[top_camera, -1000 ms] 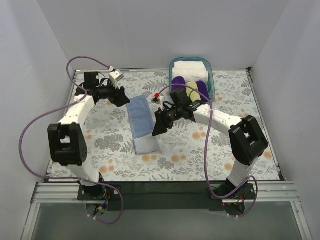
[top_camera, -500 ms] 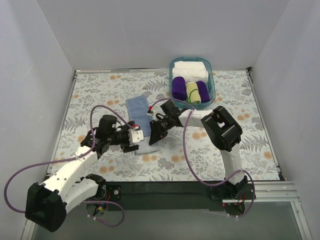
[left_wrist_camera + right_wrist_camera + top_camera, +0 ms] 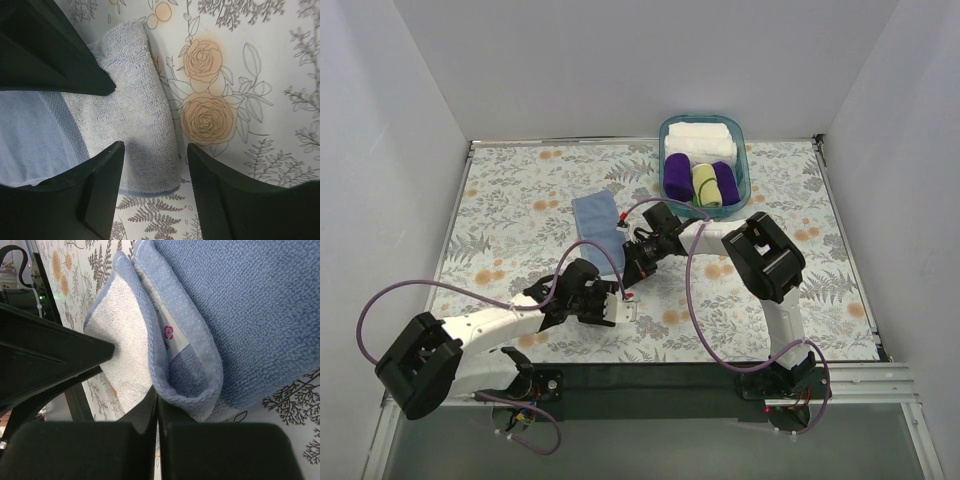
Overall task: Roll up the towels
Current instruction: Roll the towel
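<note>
Top view w/ wrist views. L arm lies low across the floral desk (image 3: 520, 200), well front-left of the basket (image 3: 747, 165). L end effector (image 3: 618, 304) is released: jaws stand apart astride the near end of the light blue towel (image 3: 598, 222), and the L wrist view shows cloth btwn the fingers (image 3: 100, 195), neither one pressing it. The blue towel lies flat on the desk, front-left of the basket and apart from it; its near end is doubled over into a loose fold, w/ a small pink-flower label (image 3: 168, 332) showing inside. R end effector (image 3: 632, 270), front-left of the basket and closer to it than the L one, is clenched, jaws fully together, tips against that folded edge; whether any cloth is pinched cannot be told. The basket holds the rolled yellow-green towel (image 3: 705, 185), set btwn two purple rolls (image 3: 677, 173), w/ white folded towels (image 3: 700, 137) at its far end.
</note>
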`<action>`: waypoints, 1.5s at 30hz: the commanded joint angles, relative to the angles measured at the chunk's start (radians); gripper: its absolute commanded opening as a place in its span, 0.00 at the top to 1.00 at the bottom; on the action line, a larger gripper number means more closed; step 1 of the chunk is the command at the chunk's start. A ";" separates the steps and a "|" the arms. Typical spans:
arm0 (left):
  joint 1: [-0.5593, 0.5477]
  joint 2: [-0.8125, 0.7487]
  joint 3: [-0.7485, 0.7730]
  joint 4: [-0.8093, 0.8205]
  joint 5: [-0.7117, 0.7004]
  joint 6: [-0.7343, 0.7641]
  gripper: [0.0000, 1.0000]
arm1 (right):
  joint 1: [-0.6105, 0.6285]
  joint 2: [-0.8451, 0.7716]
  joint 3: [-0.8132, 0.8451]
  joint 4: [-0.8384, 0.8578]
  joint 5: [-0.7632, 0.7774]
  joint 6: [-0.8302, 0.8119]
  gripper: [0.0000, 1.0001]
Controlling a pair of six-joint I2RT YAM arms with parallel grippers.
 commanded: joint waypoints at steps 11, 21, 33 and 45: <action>-0.002 0.104 0.141 -0.222 0.230 -0.058 1.00 | 0.013 -0.025 -0.123 -0.035 0.071 -0.050 0.99; 0.037 0.134 0.209 -0.411 0.406 -0.027 1.00 | 0.009 -0.184 -0.035 -0.146 0.060 -0.143 0.99; 0.164 0.130 0.254 -0.450 0.472 -0.006 0.91 | 0.074 -0.086 0.021 -0.149 0.057 -0.174 0.97; 0.360 0.301 0.343 -0.516 0.568 0.030 0.84 | 0.124 -0.081 -0.047 -0.155 0.180 -0.237 0.99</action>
